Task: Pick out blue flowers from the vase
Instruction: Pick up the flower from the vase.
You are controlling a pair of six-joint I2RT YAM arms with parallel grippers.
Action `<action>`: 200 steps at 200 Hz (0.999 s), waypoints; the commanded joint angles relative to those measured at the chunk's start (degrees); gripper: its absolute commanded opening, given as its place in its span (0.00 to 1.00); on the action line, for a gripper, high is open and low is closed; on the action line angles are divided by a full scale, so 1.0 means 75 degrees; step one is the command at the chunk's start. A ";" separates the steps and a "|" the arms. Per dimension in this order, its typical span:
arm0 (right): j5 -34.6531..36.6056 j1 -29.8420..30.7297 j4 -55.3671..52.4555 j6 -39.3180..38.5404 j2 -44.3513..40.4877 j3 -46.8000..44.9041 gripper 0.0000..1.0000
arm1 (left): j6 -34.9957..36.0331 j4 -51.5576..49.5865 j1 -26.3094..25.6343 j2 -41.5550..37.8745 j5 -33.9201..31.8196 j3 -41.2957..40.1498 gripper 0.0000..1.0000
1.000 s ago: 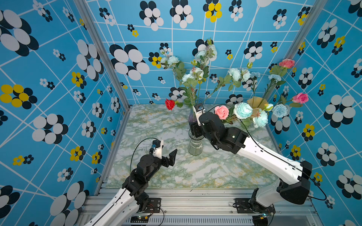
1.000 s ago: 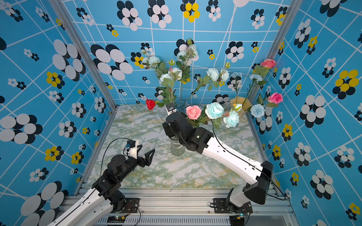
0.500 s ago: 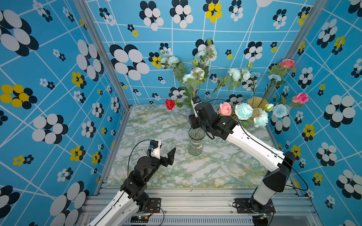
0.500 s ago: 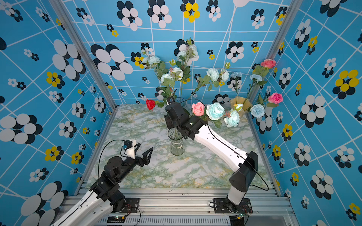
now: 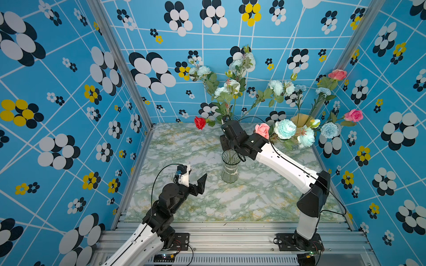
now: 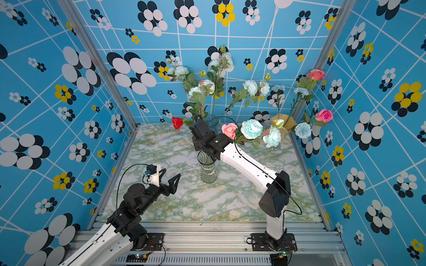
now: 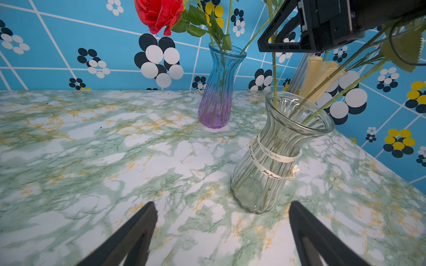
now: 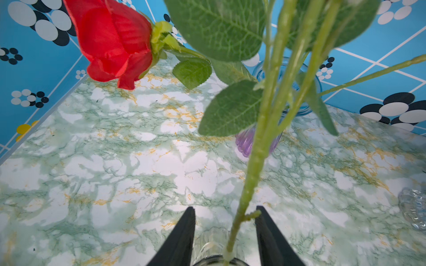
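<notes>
My right tool (image 8: 223,208) sits above the clear vase (image 5: 229,169) near the tabletop's (image 5: 175,147) middle, its fingers (image 8: 182,230) partly spread around one green stem (image 8: 251,165) without clamping it. That stem's bloom is cut off in the wrist view and the fingers are hidden in both top views, so I cannot tell which flower it is. The blue flowers (image 5: 285,129) lean out of that vase toward 2 o'clock, more stand in the blue-purple vase (image 7: 217,92) at 12 o'clock, and my left tool (image 7: 222,203) hovers spread wide at 8 o'clock.
</notes>
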 commanded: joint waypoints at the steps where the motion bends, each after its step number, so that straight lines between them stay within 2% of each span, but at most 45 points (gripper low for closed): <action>1: 0.0257 -0.0044 -0.0196 0.0122 0.0141 0.0241 0.43 | 0.0035 0.0200 -0.0027 -0.0024 0.0110 -0.0132 0.92; 42: 0.0200 -0.0044 -0.0253 0.0166 0.0185 0.0217 0.31 | -0.0002 0.0225 -0.0025 -0.0031 0.0180 -0.0132 0.91; 101: 0.0043 -0.0044 -0.0130 0.0154 -0.0098 -0.0080 0.10 | -0.0021 0.0106 -0.0022 -0.0174 0.0190 -0.0166 0.90; 166: -0.0390 -0.0043 0.0276 -0.0045 -0.1042 -0.0561 0.06 | -0.0555 -0.0991 -0.0023 -0.0808 0.0429 0.0447 0.91; 200: -0.0932 -0.0036 0.0488 -0.0109 -0.1451 -0.0633 0.05 | -0.0810 -0.1639 -0.0027 -0.0616 0.0870 0.1169 0.93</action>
